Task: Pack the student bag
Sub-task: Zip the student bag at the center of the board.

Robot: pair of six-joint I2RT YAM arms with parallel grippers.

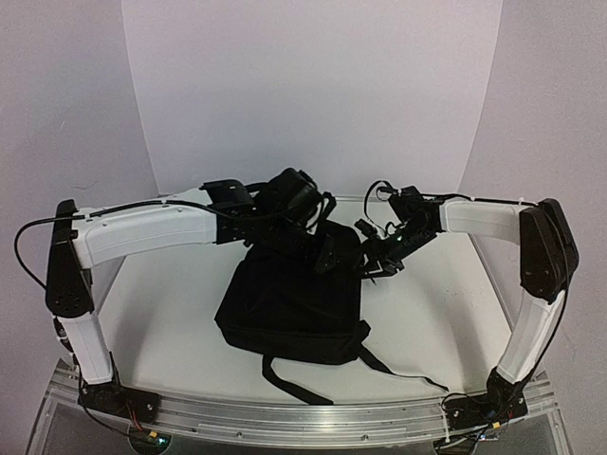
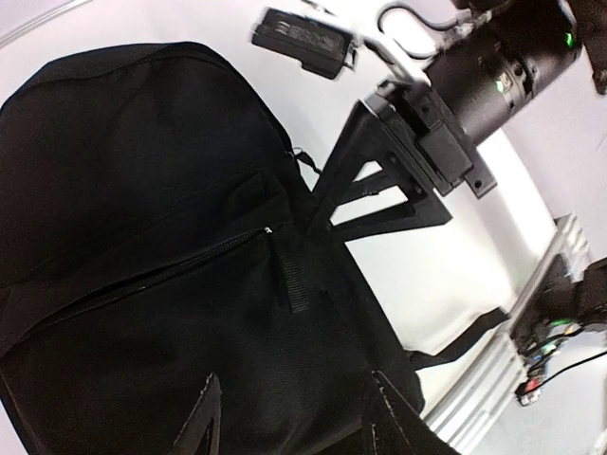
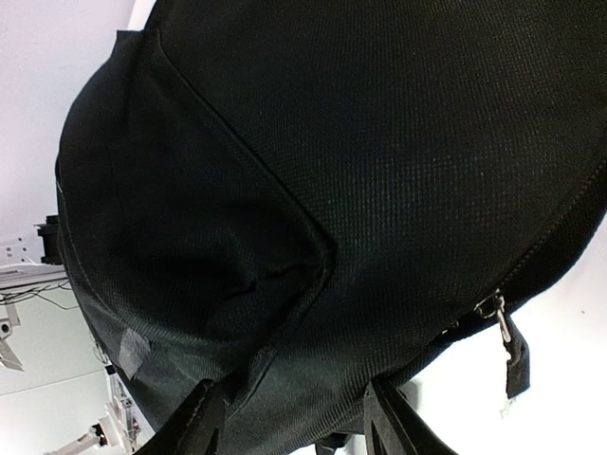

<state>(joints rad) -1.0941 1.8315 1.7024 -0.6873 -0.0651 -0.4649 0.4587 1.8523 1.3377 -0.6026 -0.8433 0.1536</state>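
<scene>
Both reach the 12 o'clock end of the student bag point(image 1: 285, 303). Right end effector point(image 3: 294, 398) pinches its cloth. Left end effector point(image 2: 296, 379) is half apart, and I cannot tell if it grips. Lift slowly, together.

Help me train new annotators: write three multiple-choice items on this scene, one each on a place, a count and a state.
1. The large soft black fabric backpack lies on the white table. Its straps trail toward the table's:
A far edge
B near edge
C left edge

2. Of the white left arm and white right arm, how many reach over the backpack's far end?
A neither
B one
C both

3. The front-pocket zip is:
A shut
B wide open
C torn away

Answers:
1 B, the straps point toward the arm bases.
2 C, both arms meet above that end.
3 A, the left wrist view shows an unbroken closed zip line.
</scene>
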